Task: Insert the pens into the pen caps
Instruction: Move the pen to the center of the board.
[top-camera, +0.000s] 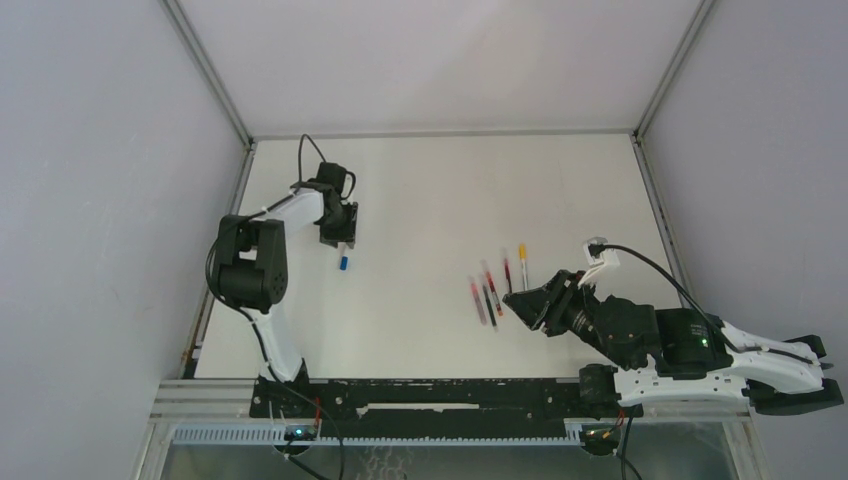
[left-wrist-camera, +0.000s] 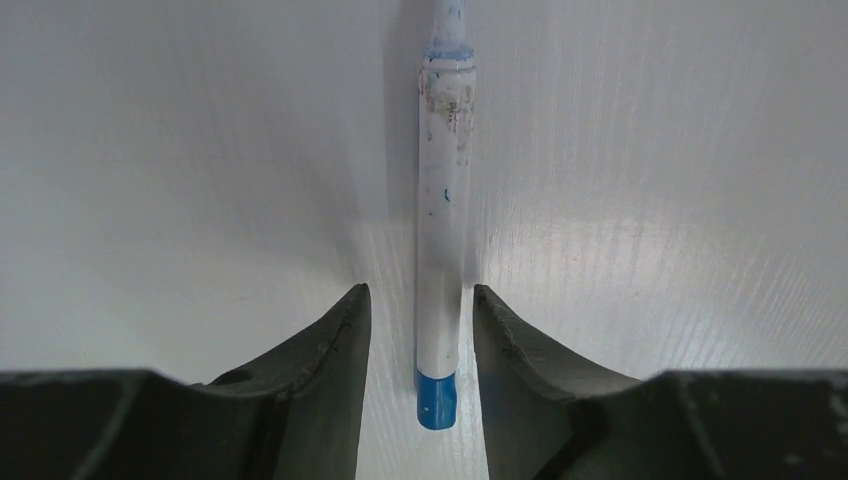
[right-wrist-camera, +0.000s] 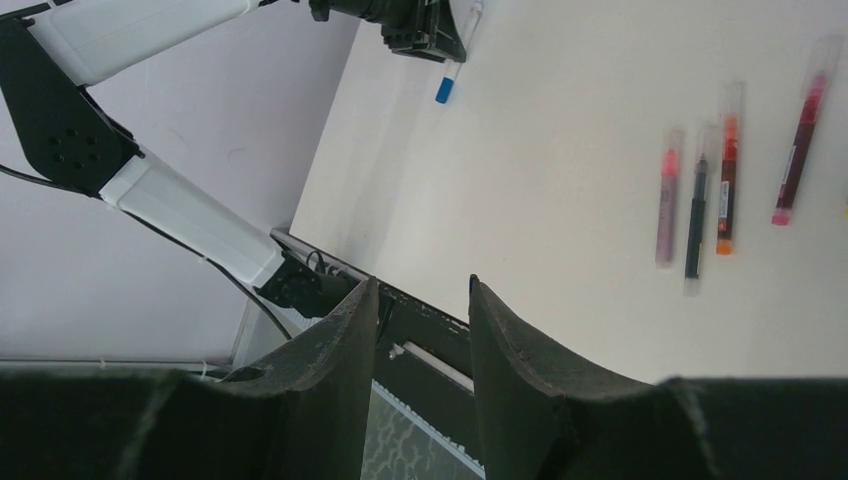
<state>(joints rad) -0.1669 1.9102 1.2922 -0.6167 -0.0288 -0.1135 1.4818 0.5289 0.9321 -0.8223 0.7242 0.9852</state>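
Pens (right-wrist-camera: 728, 180) lay loose side by side on the table (top-camera: 430, 190), long axes roughly near-to-far, near the right gripper (right-wrist-camera: 420, 290), whose jaws stood apart on nothing. No separate pen caps could be made out, so I judged the capping largely done. Farther off, the blue pen (left-wrist-camera: 442, 200) lay flat between the left gripper's (left-wrist-camera: 420, 300) parted fingers, untouched, axis near-to-far, blue end toward the near side.

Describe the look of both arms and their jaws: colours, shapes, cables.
Both arms mix white shells with black joint housings. The left arm has a thin black cable looping above its wrist; the right arm has a thicker black cable and a small green light. The jaws are matte black, curved, tapering.
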